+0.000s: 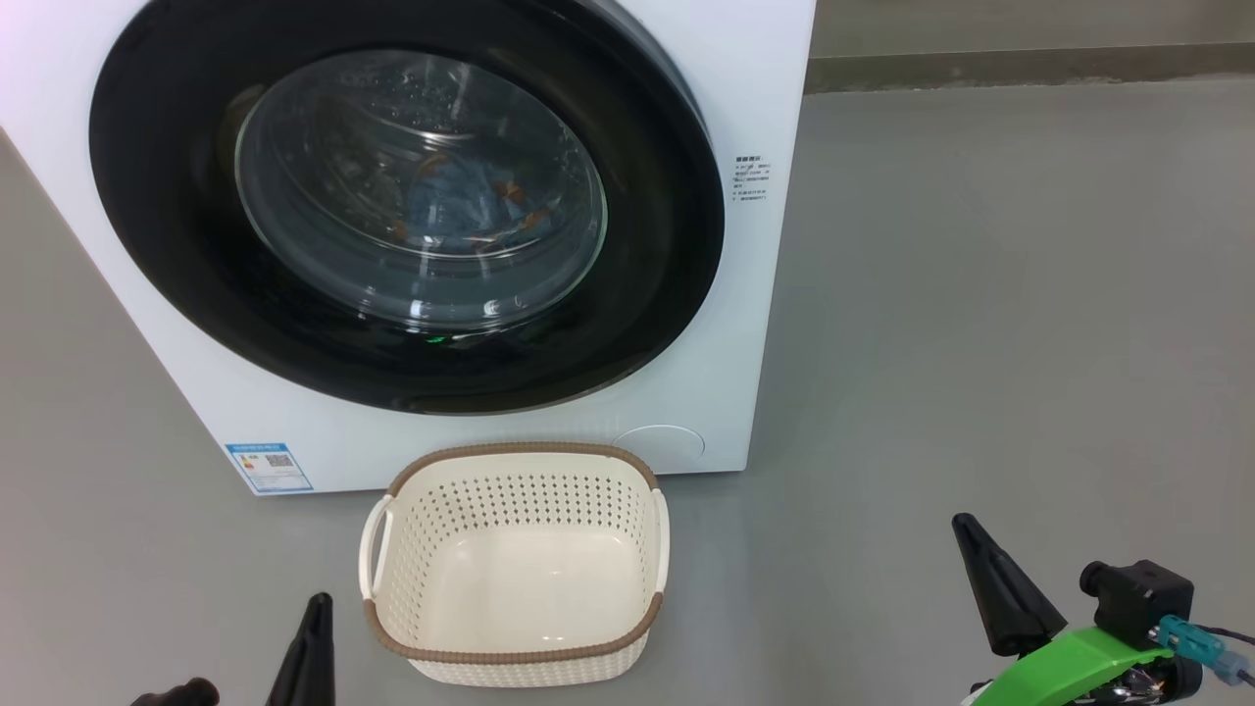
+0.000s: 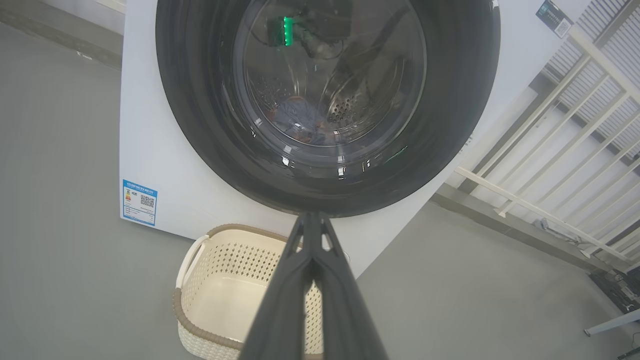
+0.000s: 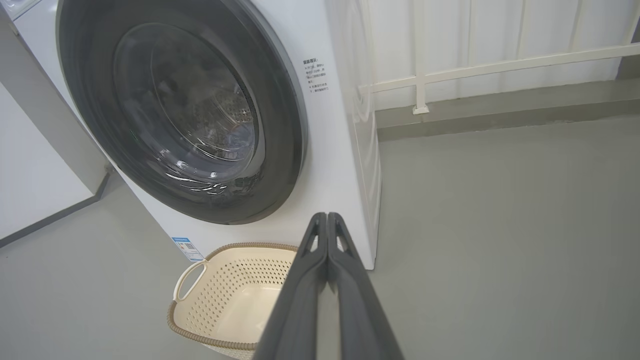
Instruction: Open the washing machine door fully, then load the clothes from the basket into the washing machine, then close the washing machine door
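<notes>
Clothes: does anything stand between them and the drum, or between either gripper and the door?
Nothing visible does. The blue clothes lie inside the drum, seen through the glass of the shut washing machine door; the basket is empty, on the floor below the door. The left gripper and right gripper are shut, holding nothing.

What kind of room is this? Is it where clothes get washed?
Probably a laundry area, though a bare one. A big white washing machine stands on a grey floor, an empty basket sits before it, and clothes show through its door.
</notes>
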### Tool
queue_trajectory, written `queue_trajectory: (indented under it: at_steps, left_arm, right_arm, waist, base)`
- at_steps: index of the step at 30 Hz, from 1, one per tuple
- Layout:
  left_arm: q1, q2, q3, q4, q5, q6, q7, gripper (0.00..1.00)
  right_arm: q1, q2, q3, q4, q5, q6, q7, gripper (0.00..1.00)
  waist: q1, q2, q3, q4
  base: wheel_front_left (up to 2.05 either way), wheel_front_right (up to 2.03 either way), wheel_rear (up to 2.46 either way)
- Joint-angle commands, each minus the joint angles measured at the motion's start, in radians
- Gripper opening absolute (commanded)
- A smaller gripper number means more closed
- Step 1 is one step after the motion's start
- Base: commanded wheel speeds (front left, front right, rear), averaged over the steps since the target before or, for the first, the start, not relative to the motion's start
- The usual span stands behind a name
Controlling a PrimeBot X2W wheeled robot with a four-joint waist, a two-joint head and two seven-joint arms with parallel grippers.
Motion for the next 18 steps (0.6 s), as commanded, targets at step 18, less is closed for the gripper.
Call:
queue_trajectory:
  at_steps: [18]
  left_arm:
    - [-0.039, -0.008, 0.052, -0.032, -0.144, 0.000, 0.053, 0.00]
  right_arm:
    - [-0.036, 0.015, -0.063, -0.031, 0.186, -0.001, 0.052, 0.00]
  waist:
    - [-0.0022, 0.0000, 0.007, -0.004]
  base:
    - [0.00, 0.00, 0.00]
